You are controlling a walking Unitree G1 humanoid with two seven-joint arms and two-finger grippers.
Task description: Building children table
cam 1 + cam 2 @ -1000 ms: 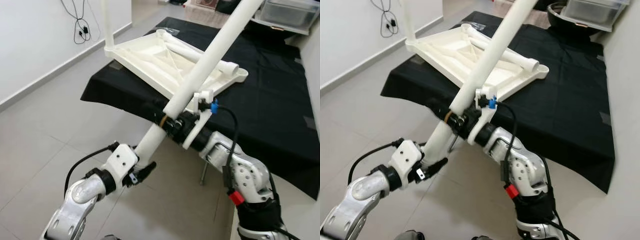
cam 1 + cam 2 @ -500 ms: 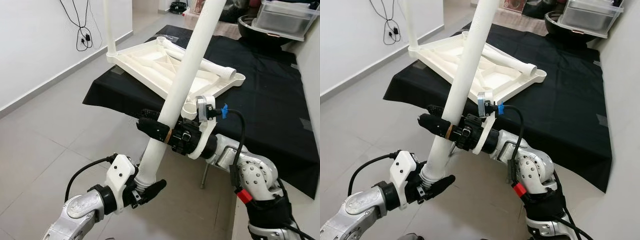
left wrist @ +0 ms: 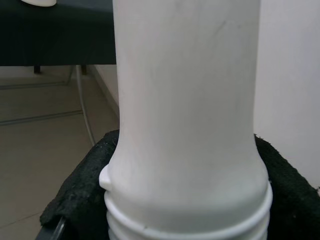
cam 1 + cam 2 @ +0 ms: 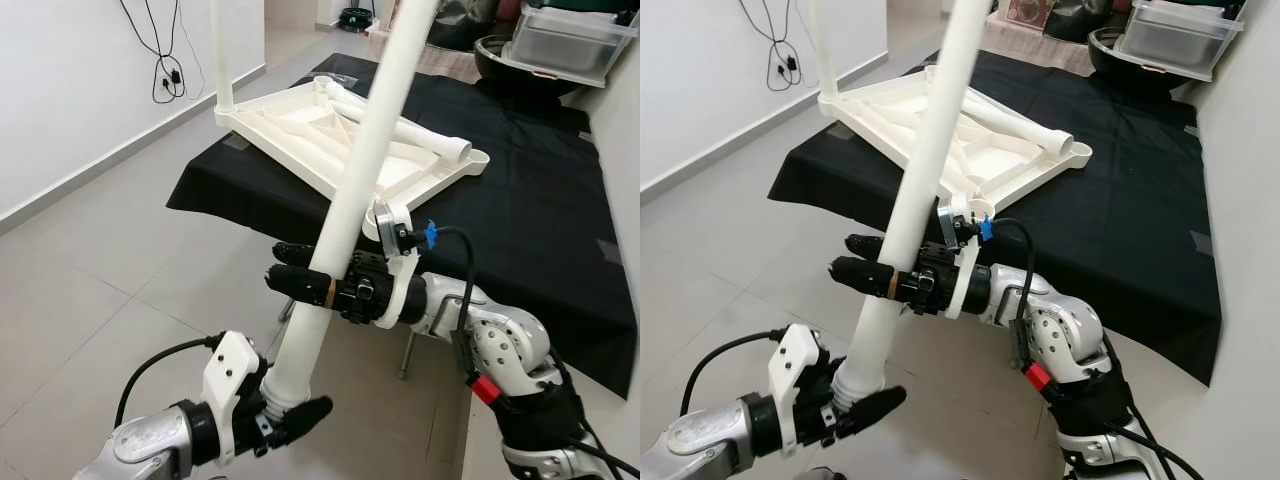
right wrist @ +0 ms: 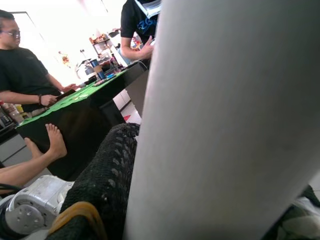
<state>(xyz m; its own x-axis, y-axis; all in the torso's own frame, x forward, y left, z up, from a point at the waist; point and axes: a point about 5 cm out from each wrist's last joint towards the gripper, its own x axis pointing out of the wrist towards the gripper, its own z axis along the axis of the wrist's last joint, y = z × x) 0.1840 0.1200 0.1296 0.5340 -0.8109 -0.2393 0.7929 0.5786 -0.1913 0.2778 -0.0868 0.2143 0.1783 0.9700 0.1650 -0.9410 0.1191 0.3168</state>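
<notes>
Both grippers, left [image 4: 290, 412] at its threaded end and right [image 4: 300, 280] higher up, are clamping a white table leg [image 4: 365, 160] before the upturned tabletop [image 4: 300, 125], where one leg is standing fitted.

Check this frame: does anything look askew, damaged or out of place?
Nothing looks damaged. The white table top lies upside down on the black cloth, one leg already standing upright at its left corner. The loose table leg is held tilted between the left end effector at its threaded end and the right end effector mid-shaft.
</notes>
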